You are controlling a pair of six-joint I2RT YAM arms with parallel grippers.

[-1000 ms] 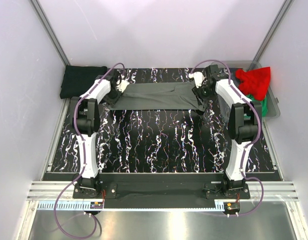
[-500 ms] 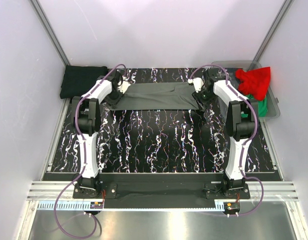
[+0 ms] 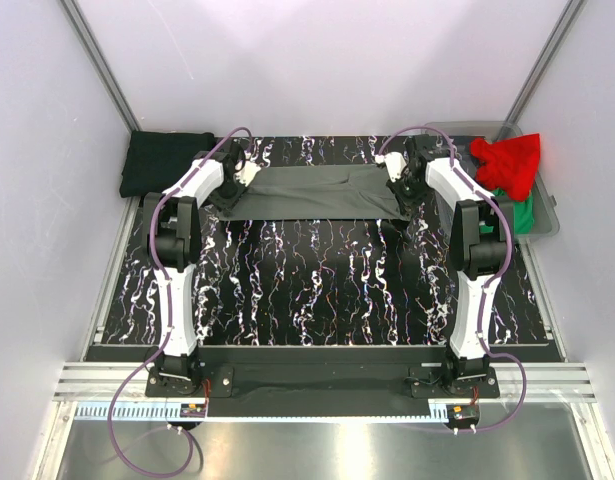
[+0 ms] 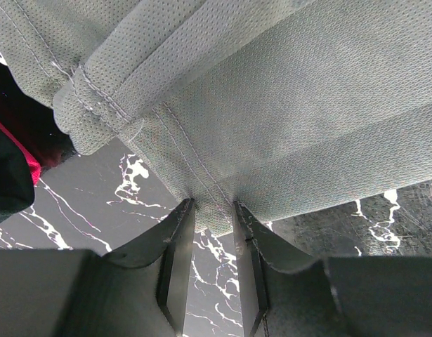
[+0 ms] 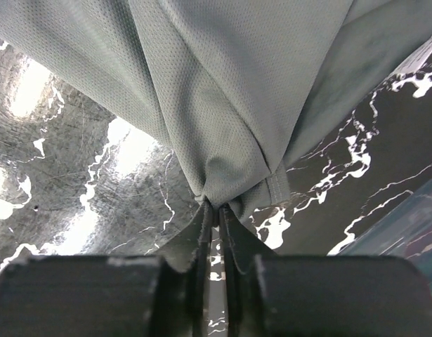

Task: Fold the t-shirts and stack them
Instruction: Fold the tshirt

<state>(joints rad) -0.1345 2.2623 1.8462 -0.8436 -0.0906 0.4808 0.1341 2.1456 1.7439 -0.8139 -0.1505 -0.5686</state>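
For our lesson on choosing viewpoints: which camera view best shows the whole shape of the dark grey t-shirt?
Top external: the dark grey t-shirt lies stretched between both arms, its outline mostly visible. Each wrist view shows only a close patch of fabric, pinched in the right end effector only.

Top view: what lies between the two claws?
The grey shirt spans from left claw to right claw, the right pinching one end; the top view shows it.

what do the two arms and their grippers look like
The left arm and right arm have white link shells with black joints. Purple cables loop along each. The left gripper and right gripper have dark, flat fingers.
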